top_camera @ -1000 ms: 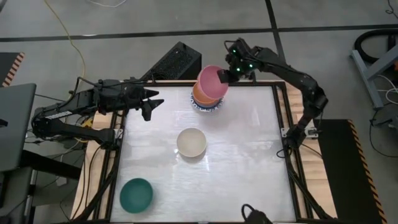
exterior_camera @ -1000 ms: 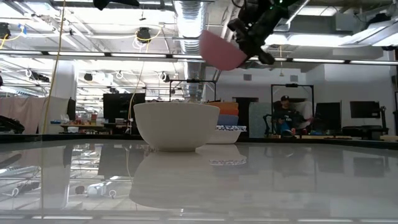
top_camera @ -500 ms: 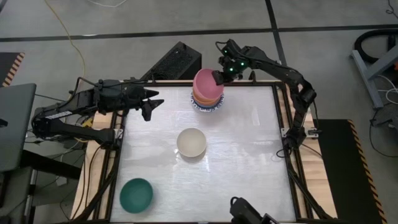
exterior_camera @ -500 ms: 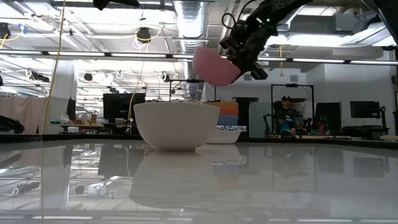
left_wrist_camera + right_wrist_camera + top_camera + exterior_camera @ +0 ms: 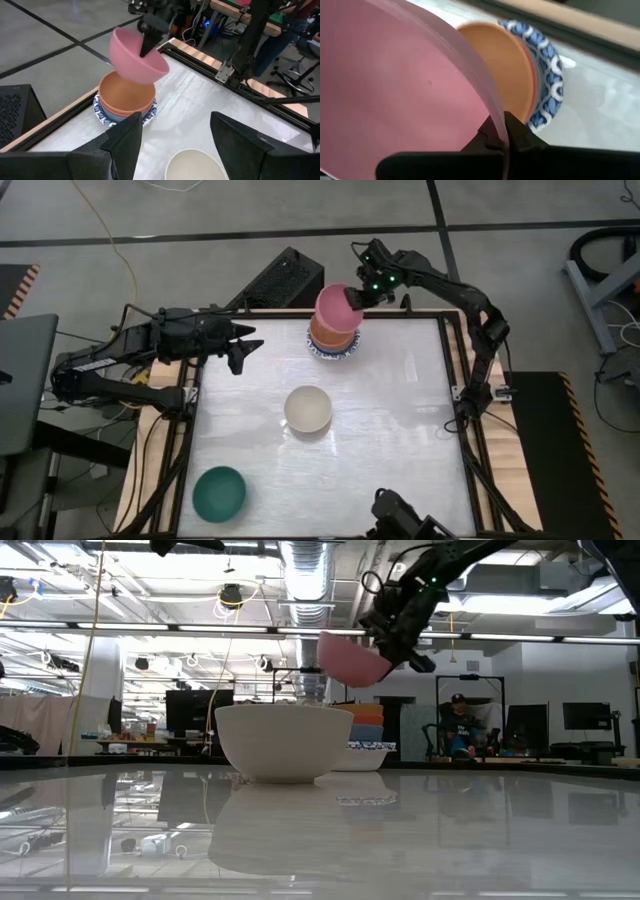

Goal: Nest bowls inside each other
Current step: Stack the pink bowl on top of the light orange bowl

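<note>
White and glossy, the counter (image 5: 400, 430) carries a stack of bowls (image 5: 332, 340) near its far edge at about twelve o'clock: an orange bowl (image 5: 126, 94) on top, other bowls showing under it in the low view, and a white bowl with a blue patterned rim (image 5: 547, 75) at the bottom. The right pincer (image 5: 362, 297) is clenched on the rim of a pink bowl (image 5: 337, 305), pinching the wall at the bowl's two-o'clock side, and holds it in the air above the stack, tilted, and apart from the orange rim. A cream bowl (image 5: 308, 408) sits near the counter's middle and a teal bowl (image 5: 219, 491) at about seven o'clock, both outside the stack. The left pincer (image 5: 240, 345) hovers at about ten o'clock, fingers spread and holding nothing. The step in hand looks like seating the pink bowl in the orange one. To do it well, the bowl should likely be levelled so that its base points straight down, then centred over the orange opening before descending, since a tilted rim could catch the orange lip and shove the stack. Releasing only once the base rests inside, then lifting the fingers straight up off the wall, should keep the stack from being dragged.
</note>
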